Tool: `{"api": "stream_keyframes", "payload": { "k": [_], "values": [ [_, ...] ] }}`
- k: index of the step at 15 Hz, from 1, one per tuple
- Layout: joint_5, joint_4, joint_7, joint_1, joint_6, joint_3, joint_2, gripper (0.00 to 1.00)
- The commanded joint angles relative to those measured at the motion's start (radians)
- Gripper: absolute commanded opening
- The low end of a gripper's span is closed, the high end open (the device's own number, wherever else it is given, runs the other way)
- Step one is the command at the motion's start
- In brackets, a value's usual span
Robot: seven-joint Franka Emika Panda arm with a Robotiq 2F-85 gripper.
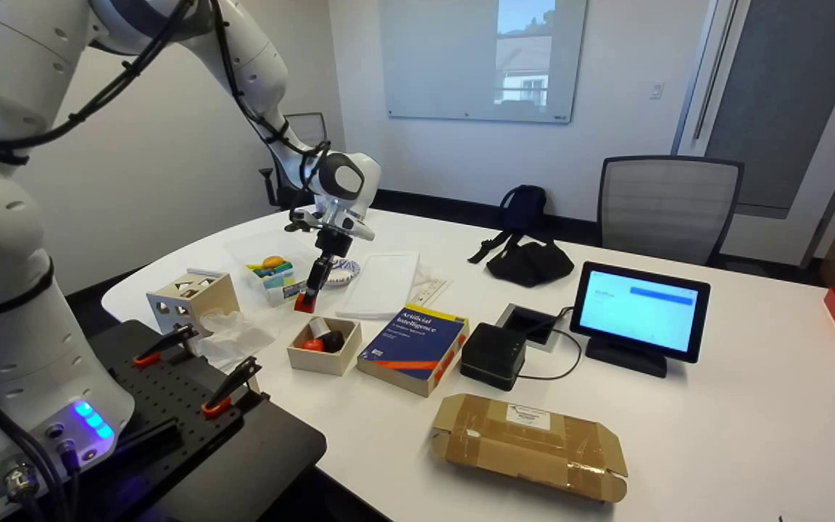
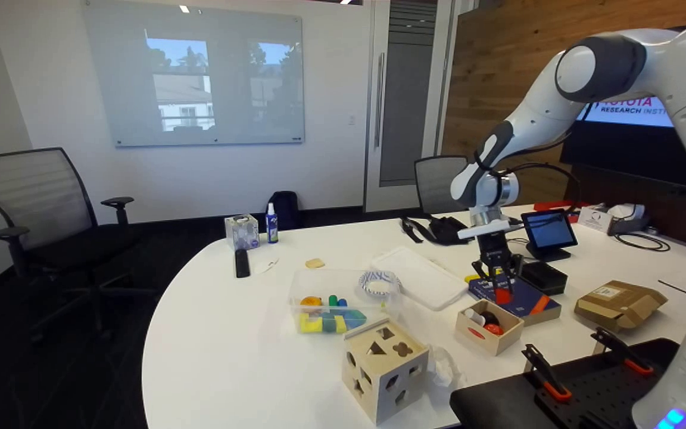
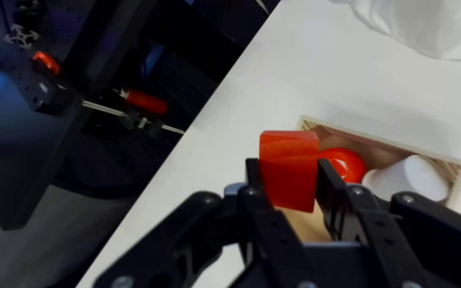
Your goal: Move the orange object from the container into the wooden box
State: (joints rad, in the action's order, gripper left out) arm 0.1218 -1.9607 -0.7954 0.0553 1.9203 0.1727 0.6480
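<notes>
The orange object, a small orange-red block (image 3: 289,172), is between the fingers of my gripper (image 3: 287,176), which is shut on it. In both exterior views the block (image 1: 304,303) (image 2: 502,296) hangs below my gripper (image 1: 308,294) (image 2: 499,287), over the table. The wooden box (image 1: 316,360) (image 2: 492,342) is low, square, open and pale. It holds a red ball, a white cylinder and a dark piece. In the wrist view the box (image 3: 382,139) lies below and partly behind the block and fingers. The container, a clear tub (image 2: 328,280), holds several coloured pieces and stands farther off.
A blue book (image 1: 417,344) lies right beside the box. A wooden shape-sorter cube (image 1: 200,297) (image 2: 384,369) and a crumpled clear bag (image 1: 233,337) stand on its other side. A white lid (image 1: 381,283) and a patterned bowl (image 2: 379,283) lie behind.
</notes>
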Motion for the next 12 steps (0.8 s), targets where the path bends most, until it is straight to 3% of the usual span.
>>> {"api": "stream_keyframes", "payload": {
  "k": [1,6,12],
  "values": [
    [-0.021,-0.250,-0.001,-0.018,0.161,0.030,-0.141,0.12],
    [-0.058,-0.411,-0.016,-0.005,0.452,0.044,-0.192,0.12],
    [-0.056,-0.464,-0.015,0.022,0.675,0.040,-0.215,0.12]
  ]
}}
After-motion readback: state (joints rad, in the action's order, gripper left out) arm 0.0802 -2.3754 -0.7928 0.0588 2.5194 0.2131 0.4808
